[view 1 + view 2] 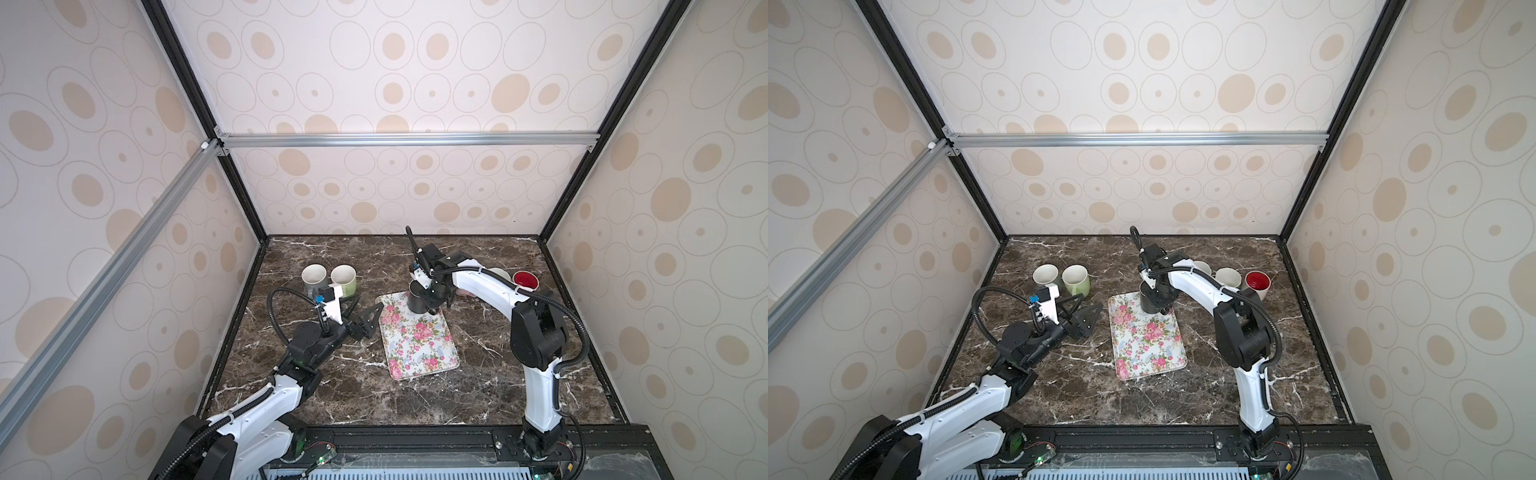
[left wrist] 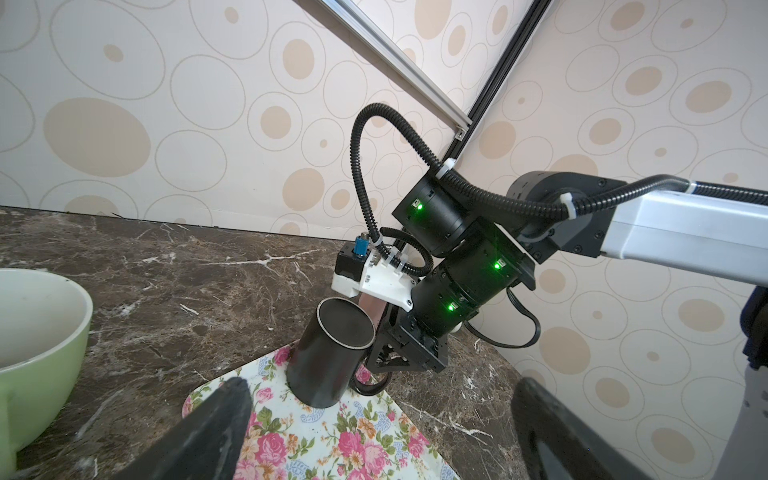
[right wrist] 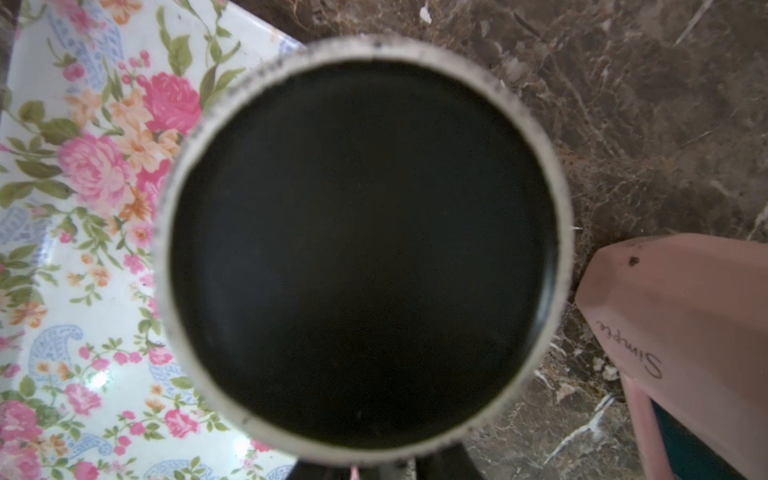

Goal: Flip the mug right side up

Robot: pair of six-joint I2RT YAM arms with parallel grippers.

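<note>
One black mug [image 1: 416, 300] is standing mouth-down in both top views, on the far corner of the floral tray [image 1: 419, 349], its body a plain dark cylinder. The right gripper [image 1: 432, 305] is sitting close against its right side, while the left gripper [image 1: 369, 302] is hanging wide open, apart from the tray on its left. A dark brown marble tabletop [image 1: 332, 386] with white veins is carrying everything. Cream walls [image 1: 395, 75] printed with beige ovals are closing it in, framed by black and aluminium rails.

From the left wrist, the mug [image 2: 328, 361] is showing a recessed flat base on top and its handle [image 2: 370, 386] low near the tray [image 2: 324, 440]. The right gripper [image 2: 384, 357] is sitting right at that handle, jaws narrow; whether they are clamping it I cannot tell. A green mug [image 2: 41, 332] is standing upright nearby.

From the right wrist, the base [image 3: 365, 257] is filling the frame: a matt black disc ringed by a pale, speckled foot. A pink cup [image 3: 685, 332] lettered "Simple" is standing just beside it on the marble.
</note>
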